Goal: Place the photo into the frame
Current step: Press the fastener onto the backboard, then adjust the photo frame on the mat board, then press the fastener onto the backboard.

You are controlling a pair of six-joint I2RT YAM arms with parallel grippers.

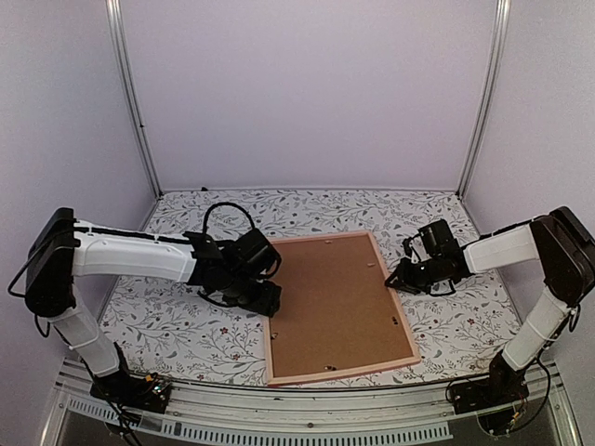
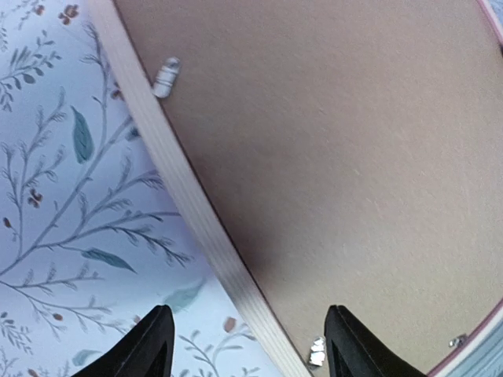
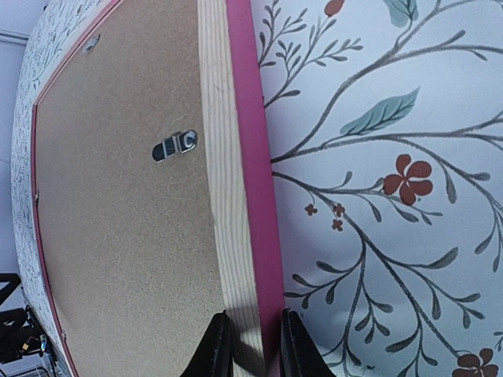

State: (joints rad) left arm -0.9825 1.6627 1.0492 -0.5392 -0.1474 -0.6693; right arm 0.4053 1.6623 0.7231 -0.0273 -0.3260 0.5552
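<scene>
The pink frame [image 1: 402, 327] lies face down on the table, with its brown backing board [image 1: 335, 302] up. The photo is not in view. My left gripper [image 1: 270, 299] is open at the frame's left rail. In the left wrist view the left gripper [image 2: 247, 322] straddles the pale rail [image 2: 169, 169], one finger over the tablecloth and one over the board [image 2: 338, 157]. My right gripper [image 1: 395, 282] is at the frame's right rail. In the right wrist view the right gripper [image 3: 255, 322] is shut on the pink and wood rail [image 3: 255, 157].
Small metal clips hold the board in the frame [image 2: 166, 76] [image 3: 174, 145]. The table has a floral cloth [image 1: 177, 325]. White walls and metal posts [image 1: 135, 102] enclose the back and sides.
</scene>
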